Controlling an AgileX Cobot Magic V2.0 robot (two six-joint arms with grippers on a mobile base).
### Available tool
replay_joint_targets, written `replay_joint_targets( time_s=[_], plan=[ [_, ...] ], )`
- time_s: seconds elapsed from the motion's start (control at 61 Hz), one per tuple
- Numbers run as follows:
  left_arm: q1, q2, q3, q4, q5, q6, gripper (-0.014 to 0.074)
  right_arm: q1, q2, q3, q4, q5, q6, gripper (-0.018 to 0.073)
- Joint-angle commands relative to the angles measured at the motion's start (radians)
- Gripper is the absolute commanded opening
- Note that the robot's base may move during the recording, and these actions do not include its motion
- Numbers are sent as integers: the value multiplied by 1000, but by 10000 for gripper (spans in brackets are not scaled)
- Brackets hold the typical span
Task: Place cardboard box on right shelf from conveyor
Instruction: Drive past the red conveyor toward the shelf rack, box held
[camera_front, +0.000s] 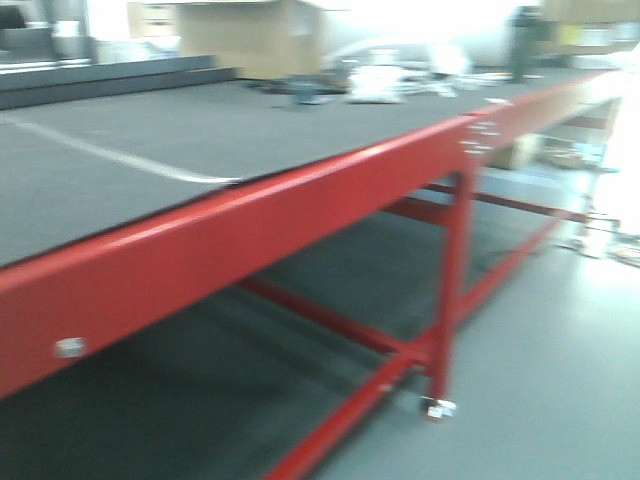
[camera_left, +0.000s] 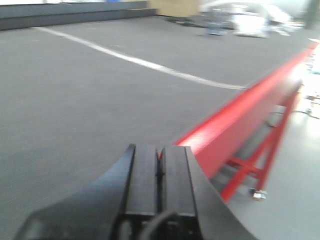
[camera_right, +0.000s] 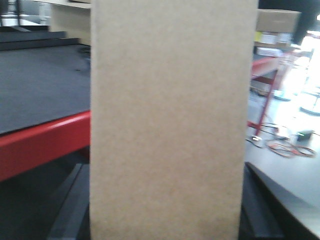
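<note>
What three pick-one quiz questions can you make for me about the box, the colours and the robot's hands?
1. Where is the cardboard box? A on a chair; B in the right hand; C in a bag.
2. What colour is the frame under the grey belt? A blue; B yellow; C red.
3. How is the left hand? A shut, holding nothing; B wide open; C squeezing a ball.

Answers:
1 B: the box fills the right wrist view, between that hand's dark fingers.
2 C: the frame beside the belt is bright red.
3 A: its two fingers press together with nothing between.
</note>
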Motion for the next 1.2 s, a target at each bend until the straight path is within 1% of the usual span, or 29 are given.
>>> replay_joint_targets(
  time_s=[0.0, 1.18],
  plan=[
    [-1, -5, 6, -6, -85, 0, -116, -4, 8, -30, -9, -111, -11, 8],
    [-1, -5, 6, -6, -85, 0, -116, -4, 8, -30, -9, -111, -11, 8]
  ],
)
